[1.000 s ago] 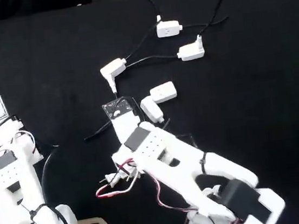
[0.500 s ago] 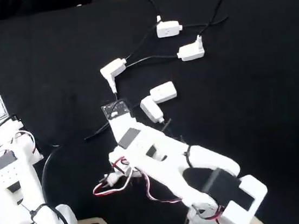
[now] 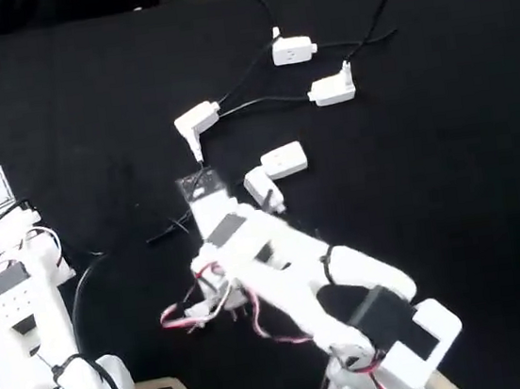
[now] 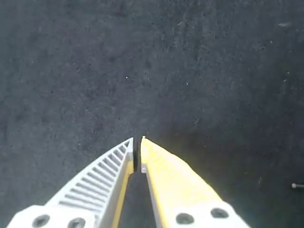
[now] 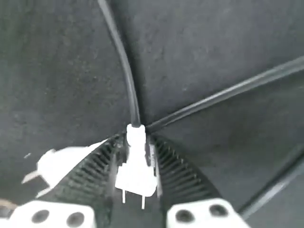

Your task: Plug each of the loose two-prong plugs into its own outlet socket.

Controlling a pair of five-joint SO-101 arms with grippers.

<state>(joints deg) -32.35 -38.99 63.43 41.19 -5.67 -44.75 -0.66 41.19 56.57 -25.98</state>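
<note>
Clerk: Entry one, the right gripper (image 5: 137,141)?

Checker: Clamped on the held plug (image 5: 137,172), white, two prongs pointing back at the wrist camera. Dark ribbed fingers (image 5: 183,168) press it from both sides. Its cord (image 5: 121,61) runs away over the black cloth (image 5: 57,57). A second cord (image 5: 228,92) crosses just past the fingertips.

Clerk: Anything alongside?

Checker: One white pronged piece (image 5: 51,164), just beside a finger. Touching or not, cannot tell.

Clerk: Entry two, the left gripper (image 4: 137,140)?

Checker: Closed, tips together, nothing between the pale finger (image 4: 99,185) and the yellow finger (image 4: 175,180). Bare cloth beneath. From above, the left arm (image 3: 15,305) stands at the near left, well apart from the hardware.

Clerk: Entry three, table stock from above?

Checker: Listed: the right arm (image 3: 289,276), stretched toward the centre. One far socket (image 3: 293,50), corded, at the back. One near socket (image 3: 283,159), with a white block (image 3: 261,187) just beside it, near the arm's tip. One centre socket with a plug (image 3: 198,120) in it, cord toward the arm. One back socket with a plug (image 3: 332,89) in it, near the far socket. Both plugs sit in sockets.
</note>
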